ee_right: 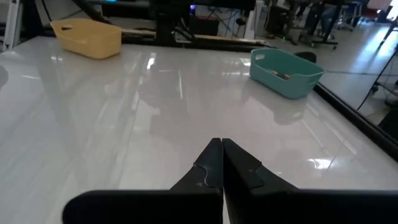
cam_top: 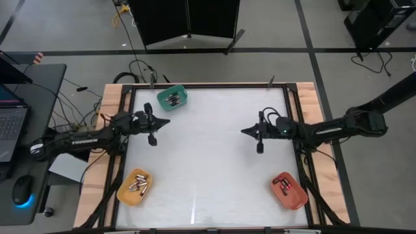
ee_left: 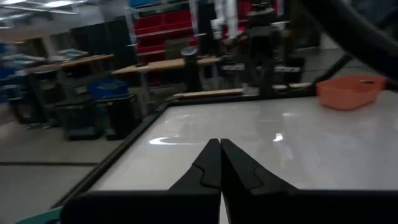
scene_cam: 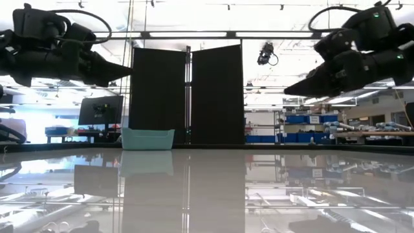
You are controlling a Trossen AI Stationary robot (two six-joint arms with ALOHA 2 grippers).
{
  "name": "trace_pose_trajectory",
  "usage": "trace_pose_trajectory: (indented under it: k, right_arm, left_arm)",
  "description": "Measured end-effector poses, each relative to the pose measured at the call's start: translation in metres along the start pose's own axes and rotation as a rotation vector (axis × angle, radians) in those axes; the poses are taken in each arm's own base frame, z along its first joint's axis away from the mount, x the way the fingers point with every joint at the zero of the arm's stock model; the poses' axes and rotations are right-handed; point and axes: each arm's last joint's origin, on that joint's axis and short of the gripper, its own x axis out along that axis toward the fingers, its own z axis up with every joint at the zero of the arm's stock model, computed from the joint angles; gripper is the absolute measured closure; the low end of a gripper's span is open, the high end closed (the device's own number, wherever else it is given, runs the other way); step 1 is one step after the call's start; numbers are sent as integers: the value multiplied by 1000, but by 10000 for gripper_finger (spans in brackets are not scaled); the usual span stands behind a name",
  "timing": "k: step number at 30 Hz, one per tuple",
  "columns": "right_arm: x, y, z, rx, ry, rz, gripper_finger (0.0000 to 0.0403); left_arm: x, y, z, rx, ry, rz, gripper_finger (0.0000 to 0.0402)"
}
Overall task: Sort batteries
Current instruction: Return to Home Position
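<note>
While clenched empty, left hand (cam_top: 166, 121) and right hand (cam_top: 245, 131) hover inside opposite table (cam_top: 208, 175) edges.

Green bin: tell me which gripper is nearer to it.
Left. The left gripper hovers close beside the green bin; the right gripper hangs over the opposite side, clearly farther off.

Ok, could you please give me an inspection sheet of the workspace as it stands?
Surface: white table, glossy and reflective.
Job's things: batteries lie in the green bin, yellow bin and orange bin; none seen loose.
Clutter: nothing seen.
Grippers: left gripper and right gripper shut, empty, raised above the table, facing each other.
Cables: loose cables on the floor beyond the far edge.
Surroundings: laptop and mouse on a desk at left; black panels behind.
</note>
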Motion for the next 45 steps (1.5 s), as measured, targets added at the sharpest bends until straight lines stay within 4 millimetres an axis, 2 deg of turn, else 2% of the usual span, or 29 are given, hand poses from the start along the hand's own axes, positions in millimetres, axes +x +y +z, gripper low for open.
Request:
trace_pose_trajectory:
  k: [7,22,26,35,45]
  right_arm:
    - [-24,0,-18,29,-43,-17,398]
    - [-47,-11,-22,67,13,-13,398]
    - [-56,-19,-21,80,-22,-34,398]
    - [-72,-23,-14,84,-123,-133,398]
    - [-75,-24,-12,94,-147,-354,398]
  left_arm:
    - [-11,0,1,16,29,89,399]
    - [-38,-3,5,14,-15,166,399]
    - [-38,-3,3,2,13,169,397]
    - [-38,-2,2,-2,23,202,394]
    - [-38,-1,5,-2,-5,240,393]
